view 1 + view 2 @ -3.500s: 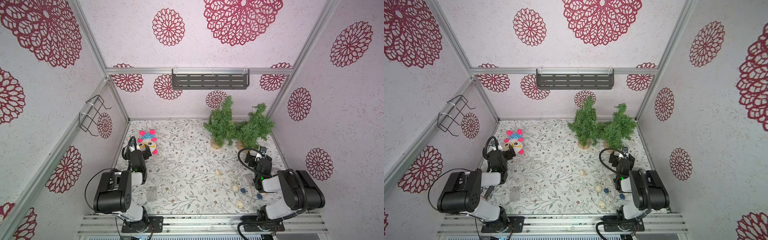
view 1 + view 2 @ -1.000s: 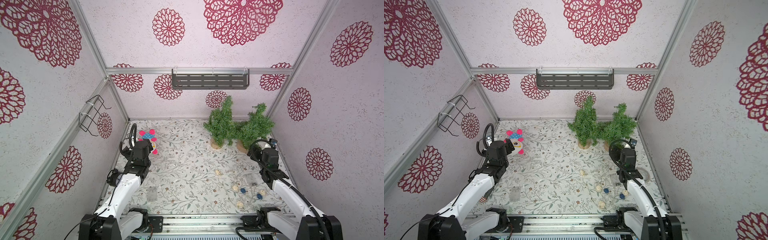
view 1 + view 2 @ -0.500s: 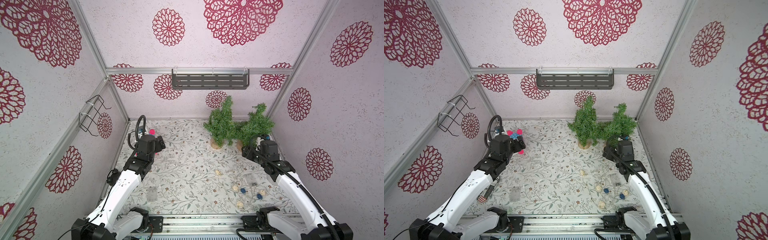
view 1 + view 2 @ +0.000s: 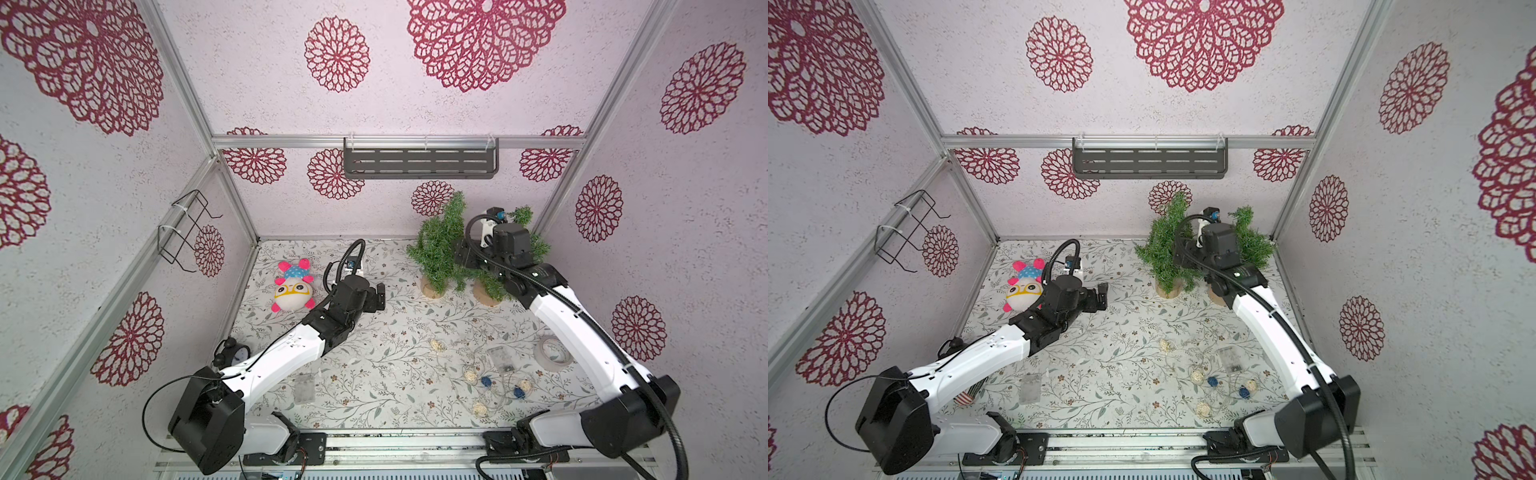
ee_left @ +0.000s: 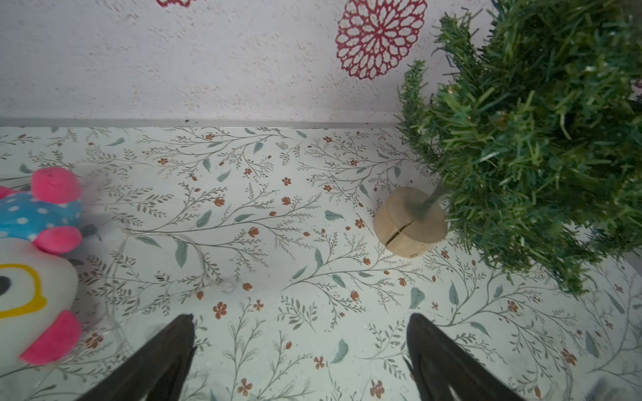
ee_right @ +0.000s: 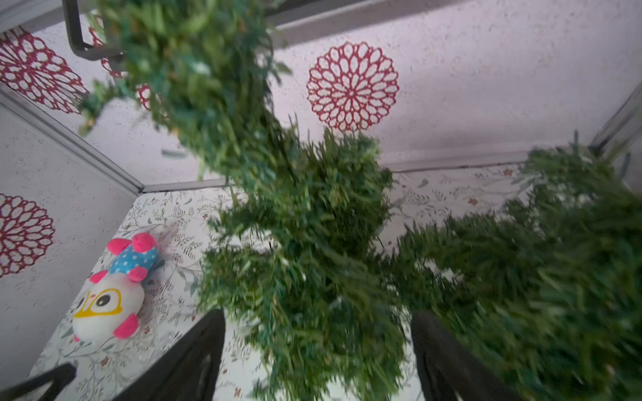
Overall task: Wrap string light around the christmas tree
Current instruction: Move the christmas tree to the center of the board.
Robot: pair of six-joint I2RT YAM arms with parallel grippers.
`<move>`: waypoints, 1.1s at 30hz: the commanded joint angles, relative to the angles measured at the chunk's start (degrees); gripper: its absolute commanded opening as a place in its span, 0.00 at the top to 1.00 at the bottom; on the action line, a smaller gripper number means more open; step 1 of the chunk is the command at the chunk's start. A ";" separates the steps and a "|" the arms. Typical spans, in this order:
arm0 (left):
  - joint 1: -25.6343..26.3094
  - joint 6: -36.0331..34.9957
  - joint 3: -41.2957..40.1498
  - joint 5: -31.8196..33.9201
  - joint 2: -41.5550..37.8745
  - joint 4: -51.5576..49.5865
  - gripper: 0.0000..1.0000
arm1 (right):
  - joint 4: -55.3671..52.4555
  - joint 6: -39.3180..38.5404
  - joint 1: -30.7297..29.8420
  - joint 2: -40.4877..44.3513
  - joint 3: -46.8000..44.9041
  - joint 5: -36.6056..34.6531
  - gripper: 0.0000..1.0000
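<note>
Two green christmas trees on wooden bases stand at the back right; the left tree point(image 4: 438, 245) point(image 4: 1163, 245) is in full view and my right arm partly covers the right tree point(image 4: 538, 249). The string light point(image 4: 490, 382) point(image 4: 1221, 382), clear wire with wicker and blue balls, lies loose on the table's front right. My right gripper point(image 4: 463, 257) point(image 6: 318, 314) is open, with blurred branches of the left tree point(image 6: 305, 225) between its fingers. Hovering over the table between the plush toy and the left tree's base point(image 5: 411, 222), my left gripper point(image 4: 380, 297) point(image 5: 300, 319) is open and holds nothing.
A pink-and-blue plush toy point(image 4: 293, 286) lies at the back left, with a thin clear wire point(image 5: 194, 250) beside it. A black alarm clock point(image 4: 232, 353), a clear box point(image 4: 304, 386) and a tape roll point(image 4: 552, 357) sit on the table. A grey shelf point(image 4: 419, 162) hangs on the back wall.
Both arms have unfolded and reached toward the back. The left gripper passed the plush toy moving right; the right gripper rose to the left tree and stayed open.
</note>
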State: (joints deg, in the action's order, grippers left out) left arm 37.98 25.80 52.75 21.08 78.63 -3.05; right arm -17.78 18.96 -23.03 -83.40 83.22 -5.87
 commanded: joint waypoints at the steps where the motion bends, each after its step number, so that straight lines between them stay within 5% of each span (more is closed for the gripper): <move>1: 0.51 1.84 0.13 -1.10 0.47 3.56 0.02 | 8.12 -6.11 -2.18 -3.13 3.90 -4.83 0.14; 8: 0.50 -2.34 -0.11 -0.60 1.06 5.32 0.02 | 22.00 -14.50 -5.21 -9.11 4.81 -14.30 0.17; 11: 0.52 -3.94 -0.09 -0.54 0.87 5.24 0.02 | 28.31 -16.76 -5.36 -10.41 3.47 -13.19 0.22; 24: -1.42 -4.37 -4.31 0.07 -3.51 4.88 0.02 | 32.26 -16.08 -7.53 -11.10 3.97 -5.29 0.88; 33: -4.54 -3.52 -9.24 0.12 -11.15 1.38 0.02 | 28.77 -9.85 -11.64 -9.33 6.44 2.70 1.00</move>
State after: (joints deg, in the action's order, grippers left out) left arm 34.63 21.89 44.93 20.86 70.48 0.16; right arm 6.66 5.76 -32.91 -95.55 85.93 -7.25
